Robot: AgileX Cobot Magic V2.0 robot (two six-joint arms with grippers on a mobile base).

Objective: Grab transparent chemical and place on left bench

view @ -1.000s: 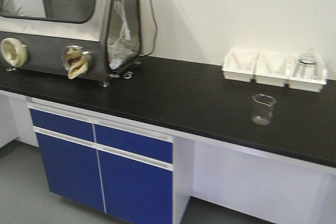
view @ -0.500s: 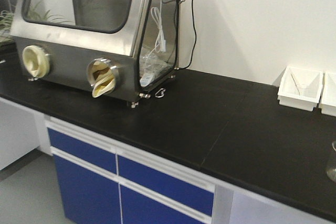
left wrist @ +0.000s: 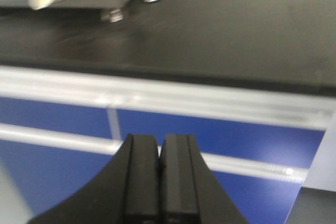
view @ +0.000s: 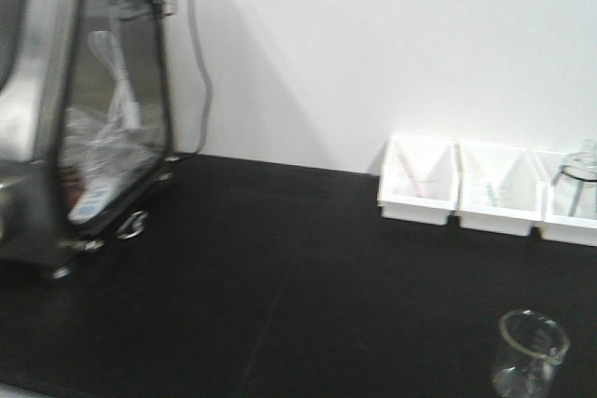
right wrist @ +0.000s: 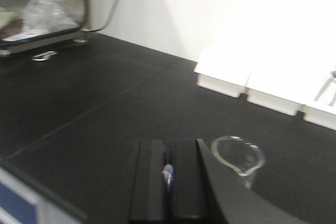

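In the right wrist view my right gripper is shut on a slim whitish translucent thing, apparently the transparent chemical dropper; only a small bit shows between the fingers. It hovers over the black bench, just left of a clear glass beaker. In the left wrist view my left gripper is shut and empty, in front of the blue cabinet drawers below the bench's front edge. Neither gripper shows in the front view, where the bench fills the lower half.
A steel glovebox stands at the left. Three white trays line the back right; one holds a red-tinted dropper, one a green-tinted one, the third a clear item. The beaker stands front right.
The front view has shifted right and closer: the glovebox now fills only the left edge, and the three trays and the beaker are back in view.
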